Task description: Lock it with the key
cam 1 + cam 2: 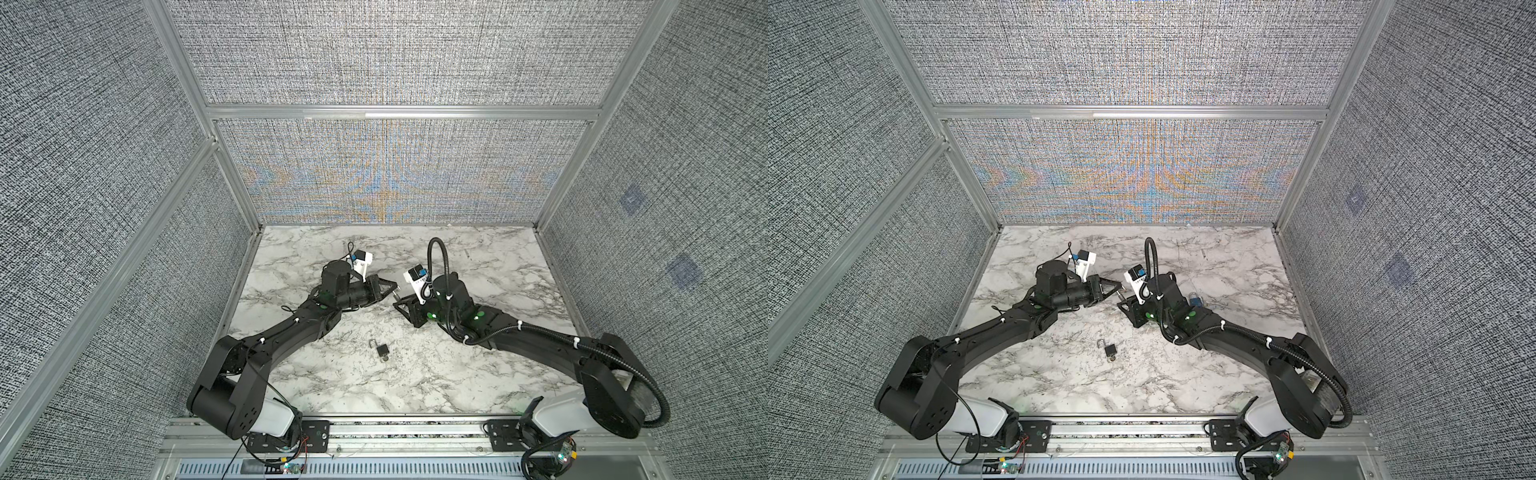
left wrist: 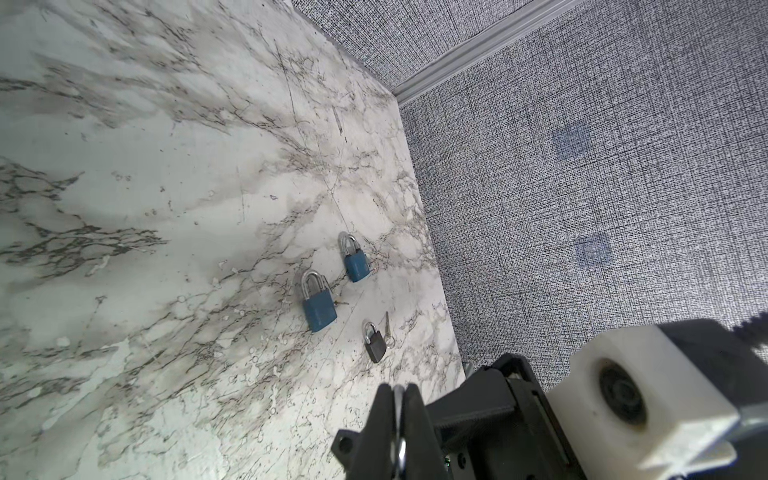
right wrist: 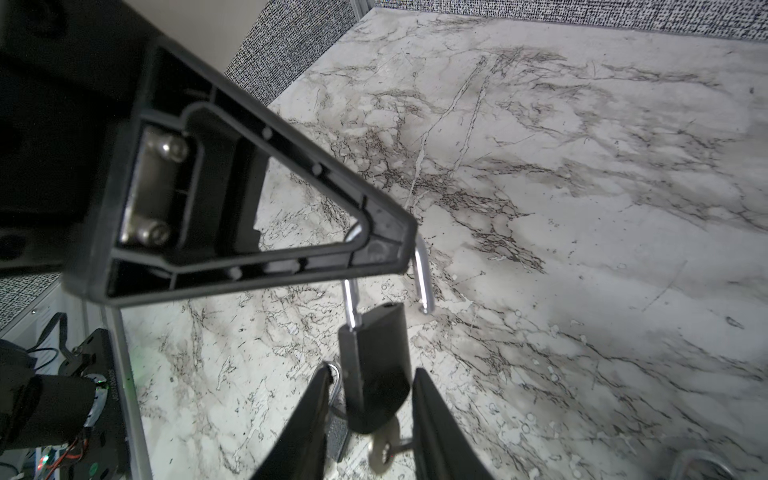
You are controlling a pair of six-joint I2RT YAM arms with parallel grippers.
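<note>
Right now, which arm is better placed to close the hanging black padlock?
Right. The right gripper straddles the body of the black padlock with open jaws, so it could probably push it shut. The left gripper is shut on the shackle, holding it up.

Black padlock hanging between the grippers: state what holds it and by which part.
The left gripper holds the black padlock by its open shackle; the right gripper only straddles its body.

The black padlock and blue padlock contrast with the white, grey-veined marble table.
</note>
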